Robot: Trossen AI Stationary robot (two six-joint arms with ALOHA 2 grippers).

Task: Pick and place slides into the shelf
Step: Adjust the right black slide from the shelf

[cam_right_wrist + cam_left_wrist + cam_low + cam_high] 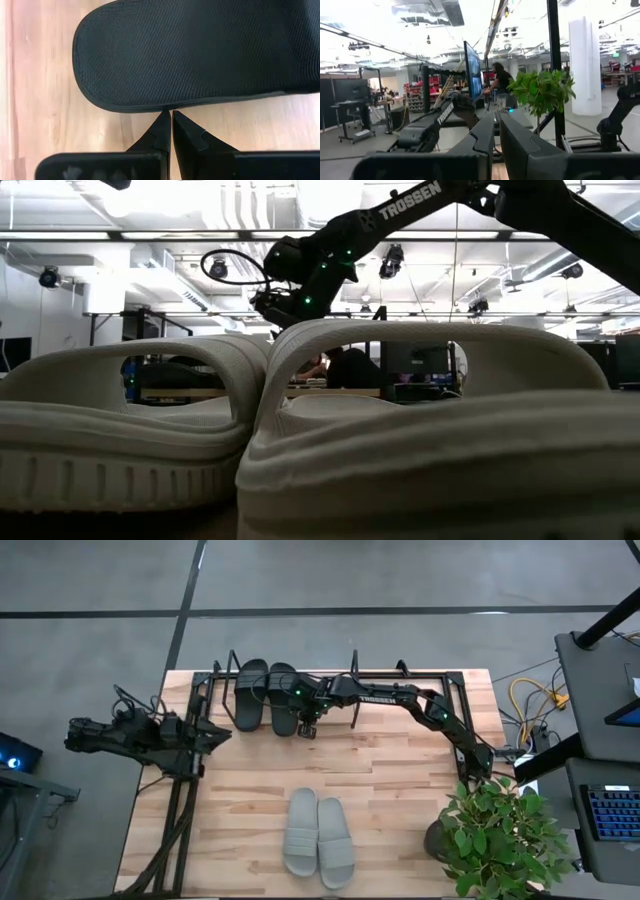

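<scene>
Two black slides [251, 695] [283, 698] lie side by side in the left part of the black wire shelf [455, 680] at the table's far edge. My right gripper [306, 727], shut, reaches in from the right to the near right corner of the right-hand black slide [190, 55]. A grey pair of slides [318, 835] rests flat near the table's front edge and fills the low view [430, 430]. My left gripper [215, 735] [495, 145], shut and holding nothing, waits at the table's left side. My right gripper's shut fingertips [162, 122] slant down from the near right onto the rim of the black slide's long side [167, 107], close to its rounded end. Whether they touch the rim or stand just off it, I cannot tell. The slide lies flat.
A potted plant [500, 835] stands at the table's near right corner. Bare wooden tabletop [400, 780] spreads between the shelf and the grey pair. The shelf's right part [400, 690] holds nothing. In the low view my right arm [330, 250] shows above the grey slides.
</scene>
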